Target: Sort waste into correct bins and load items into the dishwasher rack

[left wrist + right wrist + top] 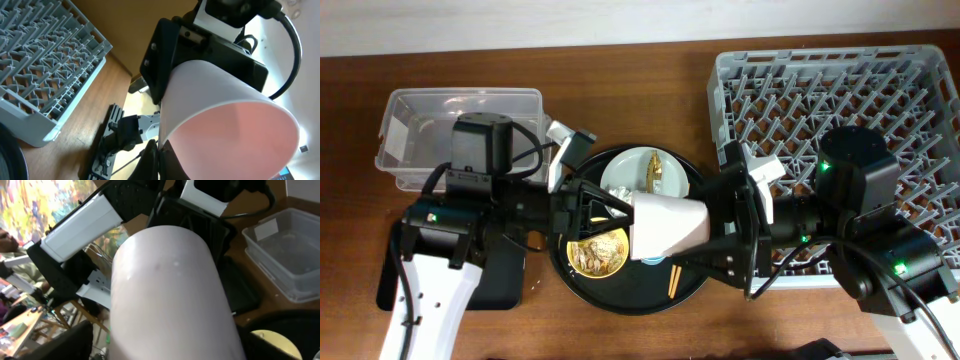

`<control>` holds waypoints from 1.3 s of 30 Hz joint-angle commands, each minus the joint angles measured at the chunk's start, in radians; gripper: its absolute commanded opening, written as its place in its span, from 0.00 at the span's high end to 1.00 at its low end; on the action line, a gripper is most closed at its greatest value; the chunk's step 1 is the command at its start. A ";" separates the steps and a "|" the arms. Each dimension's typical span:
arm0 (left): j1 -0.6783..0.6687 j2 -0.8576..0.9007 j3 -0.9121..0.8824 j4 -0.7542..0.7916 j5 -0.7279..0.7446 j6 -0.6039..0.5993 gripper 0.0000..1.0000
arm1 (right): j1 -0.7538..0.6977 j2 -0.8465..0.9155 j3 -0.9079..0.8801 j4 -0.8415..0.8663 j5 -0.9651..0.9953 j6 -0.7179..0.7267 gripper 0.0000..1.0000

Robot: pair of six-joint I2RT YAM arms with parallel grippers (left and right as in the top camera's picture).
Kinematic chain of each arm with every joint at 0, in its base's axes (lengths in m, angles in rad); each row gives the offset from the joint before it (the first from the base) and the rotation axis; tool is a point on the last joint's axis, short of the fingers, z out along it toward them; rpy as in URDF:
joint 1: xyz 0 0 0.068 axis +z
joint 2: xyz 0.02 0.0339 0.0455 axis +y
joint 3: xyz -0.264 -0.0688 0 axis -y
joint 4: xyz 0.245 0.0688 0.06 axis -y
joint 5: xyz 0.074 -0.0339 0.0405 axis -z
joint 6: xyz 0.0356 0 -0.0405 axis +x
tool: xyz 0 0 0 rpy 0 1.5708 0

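Observation:
The small pink cup [670,226] lies on its side in the air over the round black tray [620,296], between both grippers. My left gripper [625,215] pinches its rim [161,152]. My right gripper [717,226] is closing around its narrow base end, and the cup's side fills the right wrist view [170,290]. Below are the grey plate [625,172] with the brown-gold wrapper [656,172], the yellow bowl [598,254] with food scraps, the chopsticks [674,283] and an edge of the light-blue cup [654,260]. The tissue is visible on the plate.
The grey dishwasher rack [880,80] stands at the right and also shows in the left wrist view [45,55]. The clear tub [415,120] is at the back left and shows in the right wrist view [290,255]. The shallow black tray [505,282] lies under the left arm.

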State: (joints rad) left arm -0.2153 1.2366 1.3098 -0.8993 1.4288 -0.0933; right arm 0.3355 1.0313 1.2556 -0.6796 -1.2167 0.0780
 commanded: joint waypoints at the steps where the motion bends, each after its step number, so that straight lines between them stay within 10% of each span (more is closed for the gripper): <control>1: -0.005 -0.001 0.002 0.005 -0.042 0.020 1.00 | 0.011 -0.002 0.013 -0.016 -0.010 0.012 0.32; 2: -0.005 0.000 0.002 0.006 -0.042 0.020 1.00 | 0.011 -0.002 0.013 -0.016 -0.007 0.012 0.37; 6: -0.004 -0.001 0.002 -0.005 -0.098 0.019 0.39 | -0.076 -0.029 0.013 -0.058 0.103 0.013 0.42; 7: -0.004 -0.001 0.002 -0.016 -0.142 0.019 0.00 | -0.130 -0.045 0.013 -0.098 0.165 0.013 0.42; 17: -0.005 -0.001 0.002 -0.218 -0.645 0.019 0.00 | -0.499 -0.038 0.012 -0.757 1.039 0.150 0.48; 30: -0.100 0.000 0.002 -0.244 -0.923 0.012 0.00 | -0.289 0.409 0.011 -0.588 1.103 0.142 0.48; 39: -0.314 0.115 0.000 -0.248 -1.301 -0.149 0.10 | -0.277 0.431 0.042 -0.652 1.099 0.163 0.18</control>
State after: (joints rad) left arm -0.4675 1.2743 1.3083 -1.1587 0.3092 -0.1513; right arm 0.0544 1.5211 1.2621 -1.3148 -0.0795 0.2539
